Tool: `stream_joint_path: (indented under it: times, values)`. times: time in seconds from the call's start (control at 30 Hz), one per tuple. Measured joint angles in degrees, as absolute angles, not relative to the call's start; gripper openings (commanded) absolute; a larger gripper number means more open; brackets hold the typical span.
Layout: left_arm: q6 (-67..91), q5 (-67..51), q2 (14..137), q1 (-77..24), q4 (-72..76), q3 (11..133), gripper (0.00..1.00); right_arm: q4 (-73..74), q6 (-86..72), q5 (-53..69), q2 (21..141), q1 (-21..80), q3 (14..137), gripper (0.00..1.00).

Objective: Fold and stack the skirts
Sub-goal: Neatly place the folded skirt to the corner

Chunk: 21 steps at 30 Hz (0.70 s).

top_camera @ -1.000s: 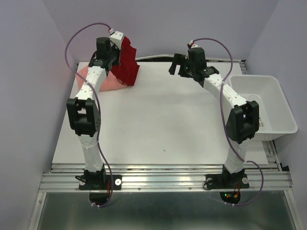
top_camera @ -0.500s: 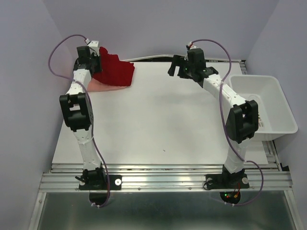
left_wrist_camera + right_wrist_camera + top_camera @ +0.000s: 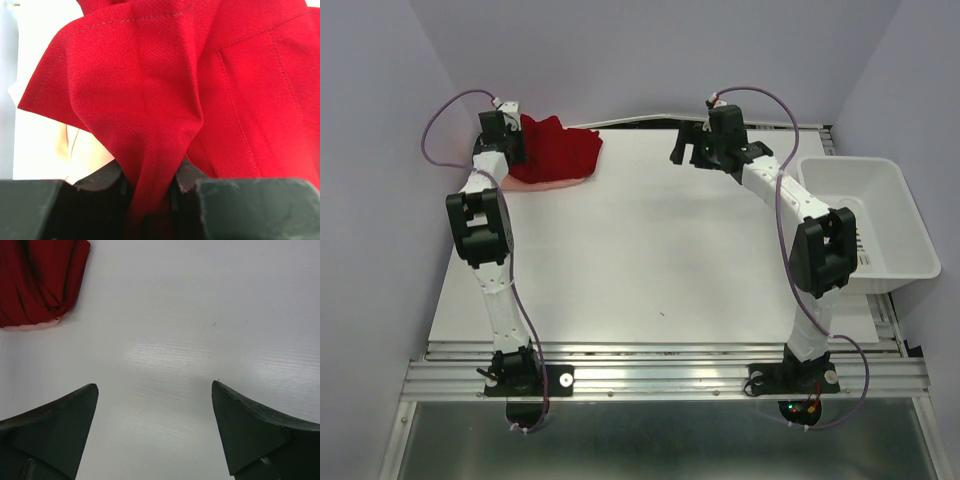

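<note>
**Left gripper.** The left gripper [image 3: 150, 189] is clamped on a fold of the red skirt [image 3: 145, 95]. The cloth is pinched between the two dark fingers and rises out of the jaws in a bunched ridge. In the left wrist view the red cloth fills most of the frame, and its hem stitching and pleat seams are visible. In the top view this gripper sits at the far left corner of the table [image 3: 650, 250], at the left edge of the red cloth.

**Skirts.** The red skirt lies crumpled at the far left corner of the table, on top of the pink skirt [image 3: 548, 184]. Only a narrow pink strip shows along the near edge of the red cloth. The two skirts touch.

**Right gripper.** The right gripper [image 3: 155, 390] is released. Its fingers are spread wide with nothing between them, and only bare table surface shows in the gap. It is positioned over the far middle of the table, well apart from the skirts, which appear in the upper left corner of the right wrist view.

**Surroundings.** A white bin [image 3: 880, 220] stands at the right edge of the table, just beside the right arm.
</note>
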State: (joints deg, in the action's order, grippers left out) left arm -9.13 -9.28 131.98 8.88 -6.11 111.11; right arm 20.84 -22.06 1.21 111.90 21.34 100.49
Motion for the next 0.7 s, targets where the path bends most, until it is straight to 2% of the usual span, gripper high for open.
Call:
stream_joint_path:
  times: [0.07, 0.1, 0.17, 0.23, 0.37, 0.4, 0.47, 0.5, 0.7]
  values:
    - [-8.3, -9.1, 132.4, 9.2, -6.0, 111.2, 0.39, 21.1, -22.0, 1.4, 111.9, 21.3, 100.4, 1.00]
    - [-7.9, -9.1, 132.5, 9.6, -6.0, 111.2, 0.50, 21.1, -22.0, 1.5, 111.9, 21.3, 100.4, 1.00]
    - [-7.4, -8.9, 132.6, 10.2, -6.0, 111.2, 0.54, 21.1, -22.0, 1.6, 111.9, 21.3, 100.4, 1.00]
    - [-7.2, -8.4, 132.6, 10.8, -5.8, 111.3, 0.68, 21.1, -22.0, 1.9, 111.9, 21.3, 100.4, 1.00]
    - [-8.0, -6.5, 132.6, 11.6, -6.6, 112.0, 0.71, 21.1, -22.0, 2.3, 111.9, 21.3, 100.4, 1.00]
    - [-8.3, -5.8, 132.6, 11.7, -7.3, 112.7, 0.84, 21.1, -22.0, 2.4, 111.9, 21.3, 100.4, 1.00]
    - [-9.3, -4.8, 132.6, 11.7, -7.8, 113.9, 0.85, 21.1, -22.0, 2.6, 111.9, 21.3, 100.3, 1.00]
    - [-9.8, -3.7, 132.5, 11.7, -7.9, 114.7, 0.96, 21.1, -21.9, 2.6, 111.9, 21.3, 100.3, 1.00]
    - [-12.3, 1.0, 129.7, 11.7, -8.1, 115.1, 0.98, 21.0, -21.3, 3.0, 111.9, 21.3, 99.2, 1.00]
